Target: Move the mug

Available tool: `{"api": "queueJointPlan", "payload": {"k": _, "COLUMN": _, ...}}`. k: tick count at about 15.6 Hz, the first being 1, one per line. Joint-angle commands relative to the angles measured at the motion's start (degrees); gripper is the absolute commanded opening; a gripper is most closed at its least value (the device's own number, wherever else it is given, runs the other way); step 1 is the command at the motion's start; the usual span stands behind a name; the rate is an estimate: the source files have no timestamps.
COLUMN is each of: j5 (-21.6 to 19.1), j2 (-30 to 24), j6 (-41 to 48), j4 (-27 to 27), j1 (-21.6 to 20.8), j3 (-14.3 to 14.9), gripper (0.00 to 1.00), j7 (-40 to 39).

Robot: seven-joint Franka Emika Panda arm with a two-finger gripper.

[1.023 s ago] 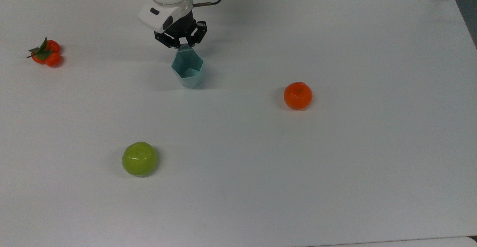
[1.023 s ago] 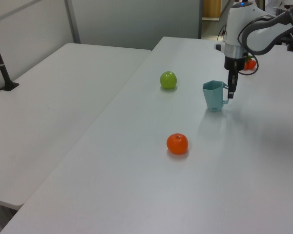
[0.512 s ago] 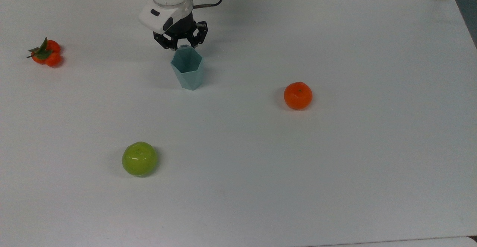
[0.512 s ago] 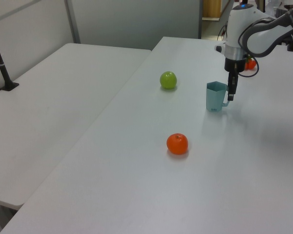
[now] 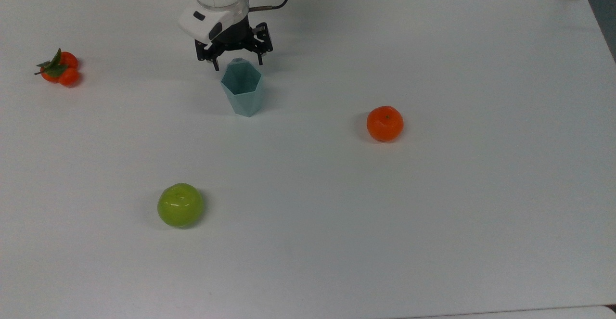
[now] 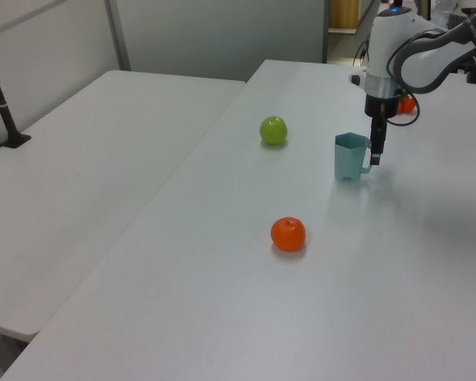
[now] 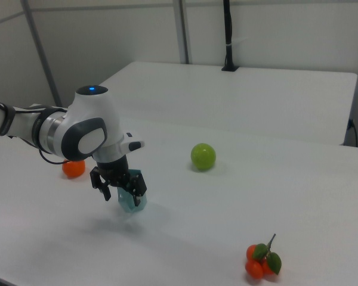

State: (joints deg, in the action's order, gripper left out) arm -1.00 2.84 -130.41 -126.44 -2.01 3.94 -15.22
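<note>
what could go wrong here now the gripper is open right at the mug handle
1. The open gripper straddles the small handle of the pale teal faceted mug, which stands upright on the white table. A sideways move might catch the handle and tip the mug.
2. The mug tapers to a narrow base, so even a light knock from a finger could probably topple it.
3. If it tipped, the mug might roll on the table; the round orange and green apple lie well apart from it.
</note>
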Motion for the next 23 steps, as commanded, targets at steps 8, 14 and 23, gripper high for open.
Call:
{"api": "queueJointPlan", "payload": {"k": 8, "j5": -0.5, "j2": -2.1, "j6": 27.7, "j4": 24.2, "j1": -0.8, "j3": -0.3, "gripper": 1.00, "j7": 12.1}}
{"api": "queueJointPlan", "payload": {"k": 14, "j5": -1.1, "j2": -3.1, "j6": 37.8, "j4": 32.8, "j1": -0.9, "j3": -3.8, "gripper": 1.00, "j7": 19.8}}
{"api": "queueJointPlan", "payload": {"k": 23, "j5": -2.5, "j2": -3.1, "j6": 26.8, "j4": 33.2, "j1": -0.7, "j3": -2.0, "gripper": 1.00, "j7": 17.4}}
